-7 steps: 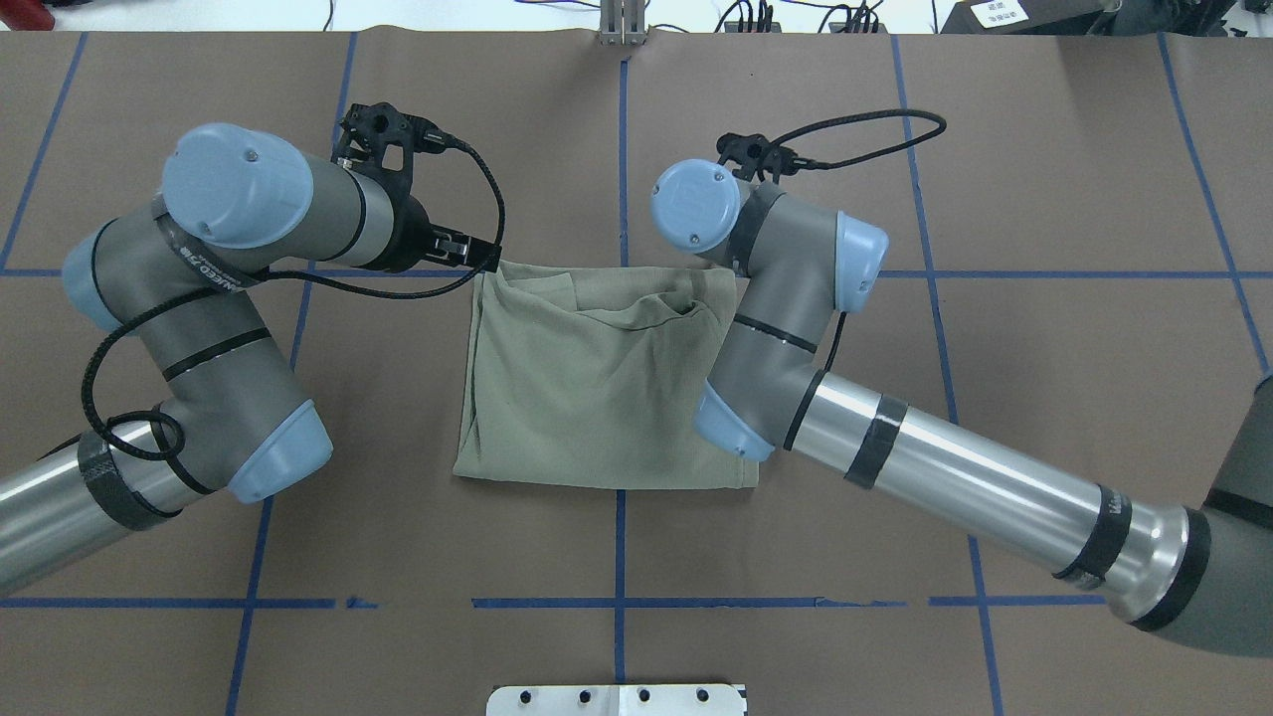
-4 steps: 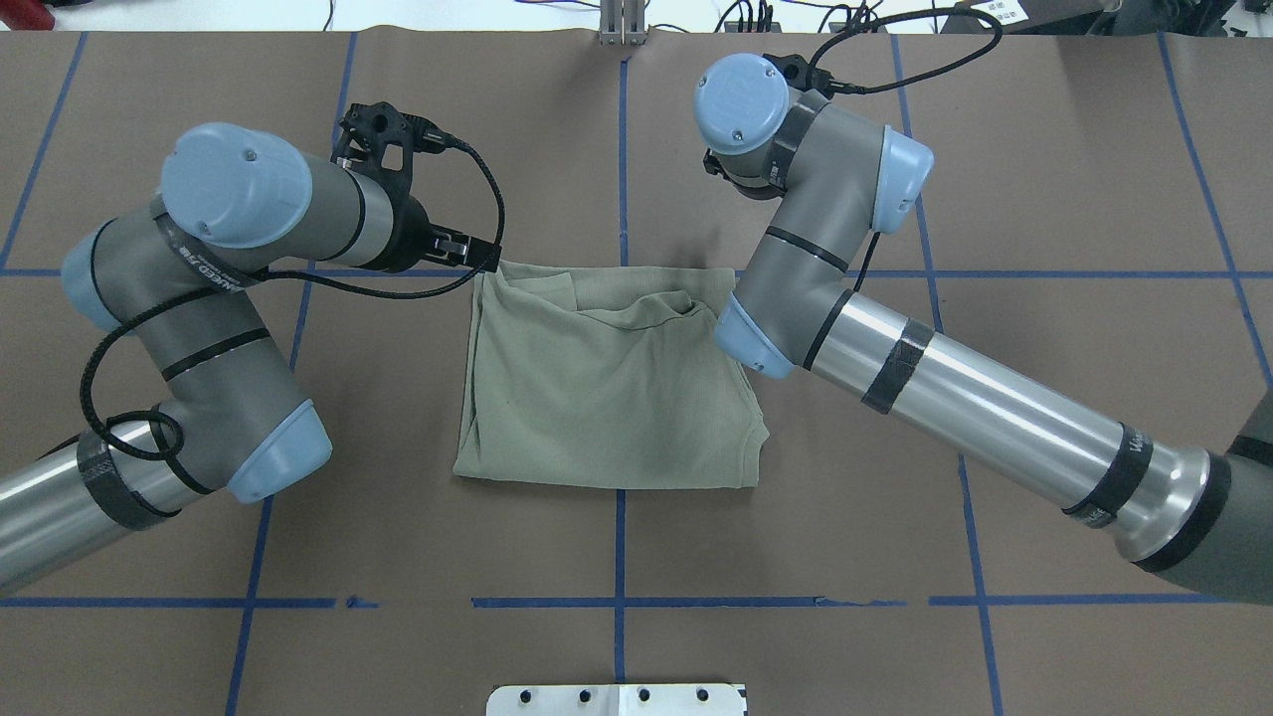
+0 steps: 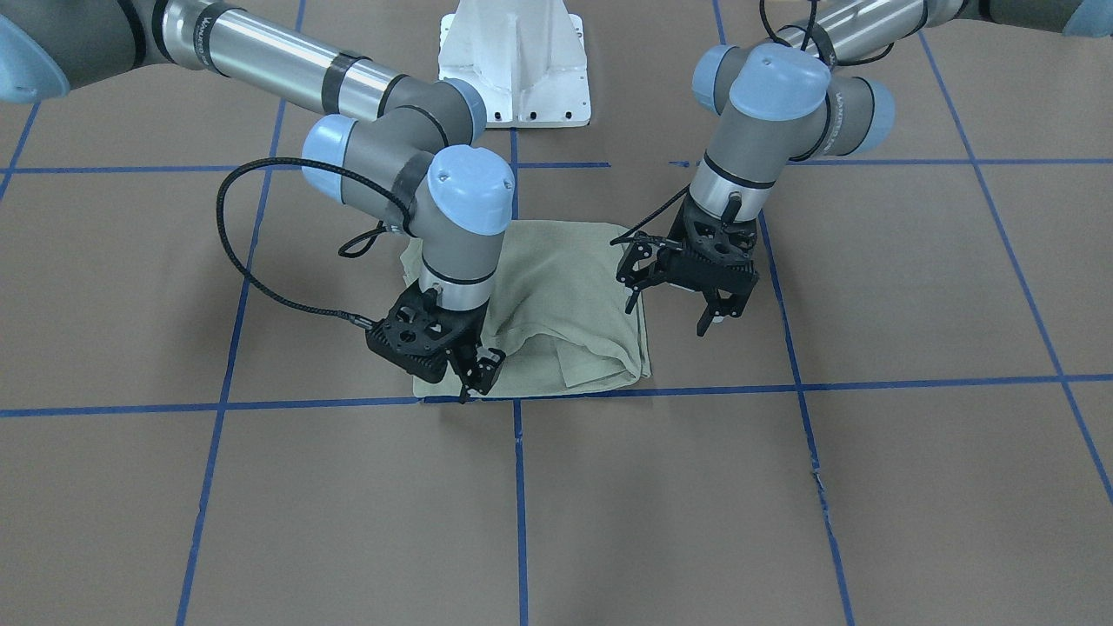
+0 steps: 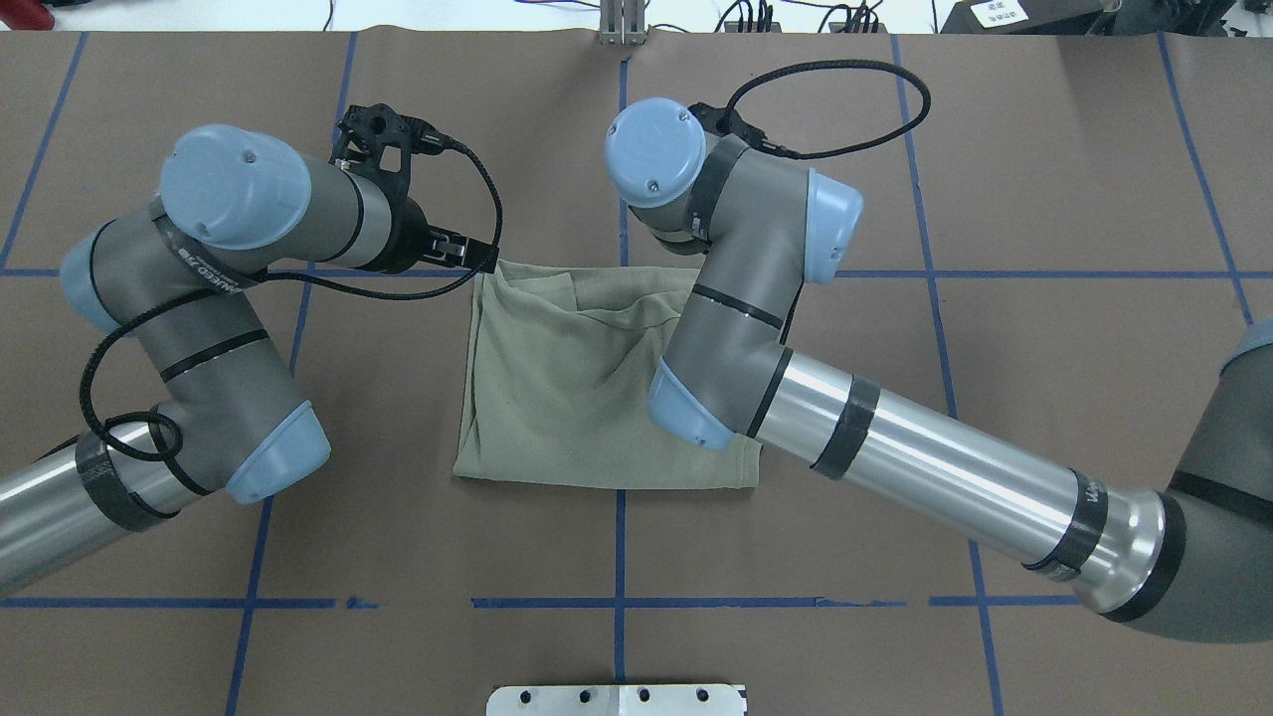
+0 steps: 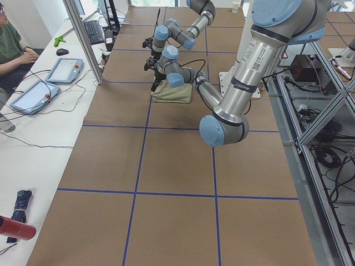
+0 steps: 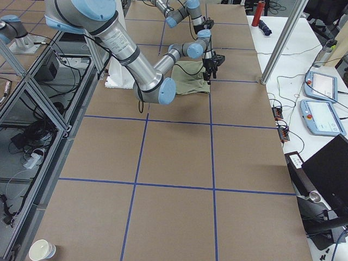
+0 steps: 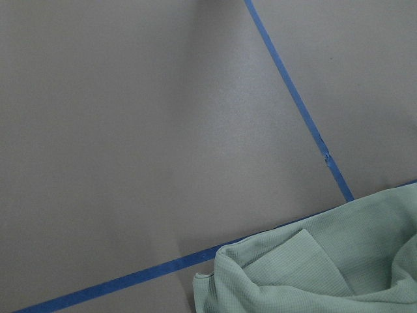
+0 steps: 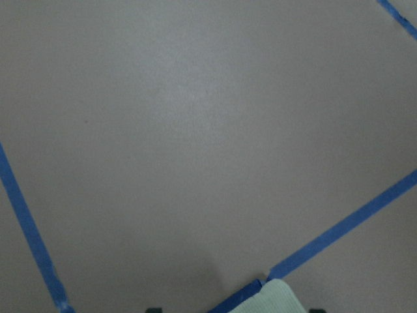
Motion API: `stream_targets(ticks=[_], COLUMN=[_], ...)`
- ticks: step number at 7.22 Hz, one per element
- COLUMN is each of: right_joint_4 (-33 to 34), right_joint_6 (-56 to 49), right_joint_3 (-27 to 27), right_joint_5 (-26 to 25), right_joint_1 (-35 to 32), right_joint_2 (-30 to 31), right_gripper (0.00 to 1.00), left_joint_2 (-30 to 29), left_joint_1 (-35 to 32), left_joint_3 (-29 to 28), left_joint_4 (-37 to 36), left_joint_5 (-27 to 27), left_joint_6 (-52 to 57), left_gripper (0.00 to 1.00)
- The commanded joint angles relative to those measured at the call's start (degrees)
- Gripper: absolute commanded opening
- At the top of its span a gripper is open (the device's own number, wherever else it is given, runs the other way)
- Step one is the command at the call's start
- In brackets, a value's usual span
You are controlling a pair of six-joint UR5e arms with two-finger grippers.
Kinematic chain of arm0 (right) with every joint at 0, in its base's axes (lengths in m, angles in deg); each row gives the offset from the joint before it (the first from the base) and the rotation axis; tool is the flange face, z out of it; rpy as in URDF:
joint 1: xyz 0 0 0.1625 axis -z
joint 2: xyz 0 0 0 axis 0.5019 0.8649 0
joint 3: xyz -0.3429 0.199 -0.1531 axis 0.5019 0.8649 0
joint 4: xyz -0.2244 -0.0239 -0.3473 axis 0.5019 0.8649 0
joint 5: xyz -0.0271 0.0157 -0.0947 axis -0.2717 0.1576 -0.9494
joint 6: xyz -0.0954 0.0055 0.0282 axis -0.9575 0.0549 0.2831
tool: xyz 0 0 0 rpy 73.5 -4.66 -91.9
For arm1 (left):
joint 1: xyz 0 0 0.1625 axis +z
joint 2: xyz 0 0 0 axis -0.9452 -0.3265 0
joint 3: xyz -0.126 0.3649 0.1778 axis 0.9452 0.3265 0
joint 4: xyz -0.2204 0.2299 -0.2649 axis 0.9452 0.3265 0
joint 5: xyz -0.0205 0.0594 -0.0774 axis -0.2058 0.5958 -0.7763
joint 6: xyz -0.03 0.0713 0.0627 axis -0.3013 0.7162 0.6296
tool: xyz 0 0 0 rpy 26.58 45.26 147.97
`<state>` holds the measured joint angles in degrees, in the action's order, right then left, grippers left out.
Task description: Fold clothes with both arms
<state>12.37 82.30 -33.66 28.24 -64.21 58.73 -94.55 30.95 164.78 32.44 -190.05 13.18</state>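
The pale sage-green shirt (image 4: 557, 388) lies folded into a rough square at the table's middle, its collar side at the far edge. It also shows in the front-facing view (image 3: 565, 296). My left gripper (image 3: 669, 317) is open and empty. It hovers just outside the shirt's far-left corner (image 7: 313, 274), also seen from overhead (image 4: 477, 257). My right gripper (image 3: 476, 372) is low at the shirt's far edge, jaws apart, with the cloth (image 8: 273, 298) still below the fingers. From overhead the right wrist hides it.
The white pedestal base (image 3: 515, 61) stands behind the shirt on my side. Blue tape lines (image 4: 619, 602) grid the brown table. An operator (image 5: 11, 50), tablets (image 5: 64, 69) and cables sit on a side bench beyond the table's far edge.
My right arm swung away toward the far edge, then came back down further left along the shirt's far edge. The left arm has not moved.
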Motion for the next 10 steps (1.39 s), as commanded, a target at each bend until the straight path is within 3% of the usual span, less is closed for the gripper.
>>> stream_targets(ticks=[1,3,4,5,6,10], right_joint_4=[0.4,1.7,2.4,2.4,2.4,2.1], right_joint_6=[2.2,2.3,2.3,2.3,2.3,1.8], right_joint_3=[0.2,0.2,0.1,0.2,0.2,0.3], right_joint_5=[-2.0,-2.1,-2.1,-2.1,-2.1,-3.2], right_joint_1=[3.8,4.3,4.3,4.3,4.3,3.2], right_joint_2=[0.3,0.4,0.3,0.3,0.1,-0.3], right_gripper=[0.7,0.66,0.51,0.21,0.0,0.0], left_joint_2=[0.0,0.0,0.0,0.0,0.0,0.8], left_joint_1=[0.0,0.0,0.1,0.2,0.2,0.2], left_joint_3=[0.0,0.0,0.0,0.0,0.0,0.0], left_joint_4=[0.0,0.1,0.1,0.1,0.1,1.8], left_joint_5=[0.1,0.0,0.1,0.0,0.0,0.1], left_joint_6=[-0.2,-0.8,-0.8,-0.9,-0.9,-0.8], left_gripper=[1.0,1.0,1.0,1.0,1.0,1.0])
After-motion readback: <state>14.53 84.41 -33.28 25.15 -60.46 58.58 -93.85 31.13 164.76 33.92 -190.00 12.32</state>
